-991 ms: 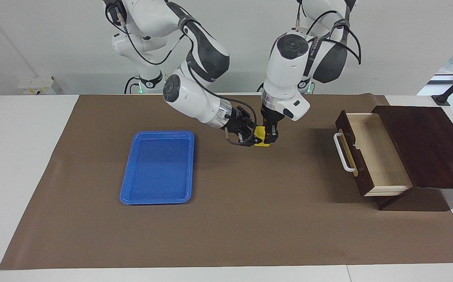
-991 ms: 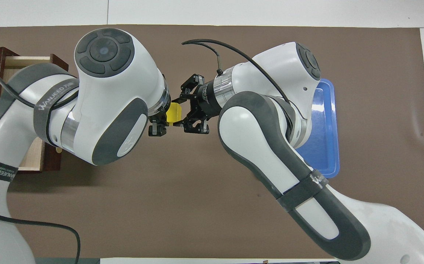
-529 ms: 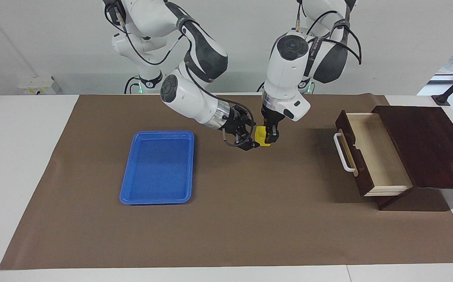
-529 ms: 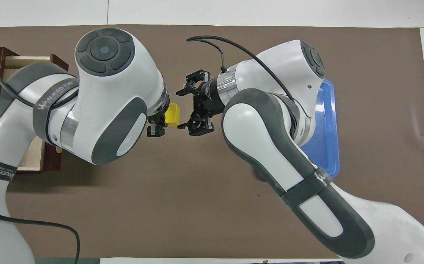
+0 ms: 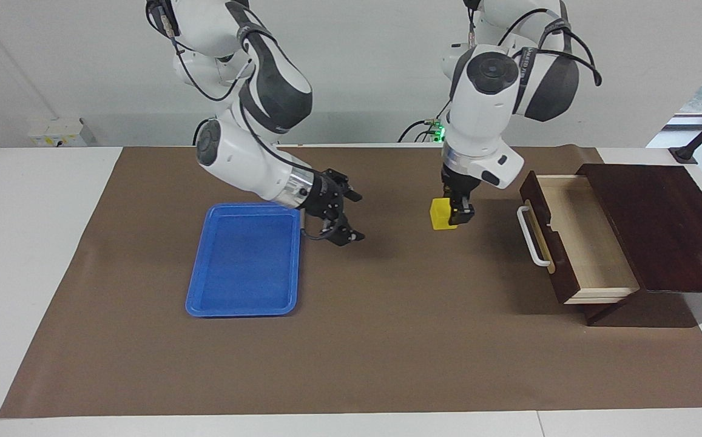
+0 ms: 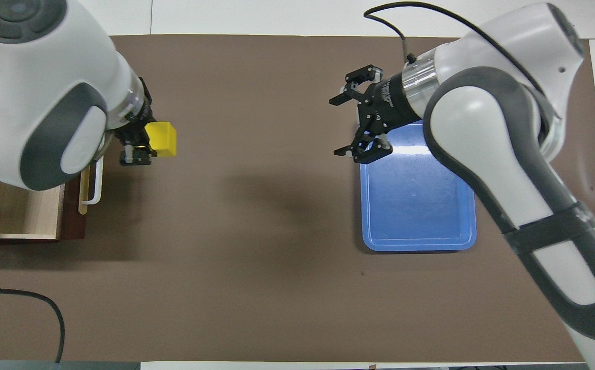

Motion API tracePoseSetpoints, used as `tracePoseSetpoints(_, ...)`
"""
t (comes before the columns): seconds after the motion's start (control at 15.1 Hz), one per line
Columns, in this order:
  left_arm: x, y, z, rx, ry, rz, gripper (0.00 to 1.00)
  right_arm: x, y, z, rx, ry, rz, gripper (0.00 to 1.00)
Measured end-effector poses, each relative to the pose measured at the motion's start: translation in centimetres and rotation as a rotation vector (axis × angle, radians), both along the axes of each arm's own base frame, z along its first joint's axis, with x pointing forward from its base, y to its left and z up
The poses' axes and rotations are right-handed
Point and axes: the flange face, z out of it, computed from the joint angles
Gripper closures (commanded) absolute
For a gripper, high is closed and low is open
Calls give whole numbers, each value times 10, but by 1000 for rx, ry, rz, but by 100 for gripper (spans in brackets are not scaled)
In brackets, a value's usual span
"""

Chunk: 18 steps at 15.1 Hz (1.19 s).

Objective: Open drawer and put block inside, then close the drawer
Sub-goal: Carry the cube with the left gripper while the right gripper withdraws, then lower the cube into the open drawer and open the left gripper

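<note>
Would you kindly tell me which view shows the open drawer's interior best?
The facing view: the drawer lies fully exposed, pale interior empty. In the overhead view the left arm covers most of it, leaving one corner and the handle.

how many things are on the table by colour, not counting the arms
yellow: 1, the block, held in the left gripper over the brown mat
blue: 1, the plastic tray, with the open right gripper beside it
dark brown: 1, the cabinet with its open drawer
total: 3
</note>
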Motion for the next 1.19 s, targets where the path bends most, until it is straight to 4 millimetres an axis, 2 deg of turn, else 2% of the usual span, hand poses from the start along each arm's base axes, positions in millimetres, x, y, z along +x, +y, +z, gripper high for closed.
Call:
tracePoseSetpoints(0.13,15,55,9,-6,6,-23,100,1,-36,9,-58,-67,105,0)
tracePoseSetpoints(0.26,25,104,14,-13,10,-71,100,-5,-61,12,-122,-129,277,0)
tracePoseSetpoints(0.53,34,179,15,-24,7,-154,100,-21,-98,21,-201,-238,653,0)
tracePoseSetpoints(0.66,37,211,5,-27,2,-158,100,-28,-121,32,-223,-302,836,0)
tracePoseSetpoints(0.86,35,233,-23,-29,-5,-148,100,-46,-146,56,-262,-401,1108,0)
tracePoseSetpoints(1.19,13,232,-65,-32,-16,-143,100,-105,-165,83,-313,-465,1419,0)
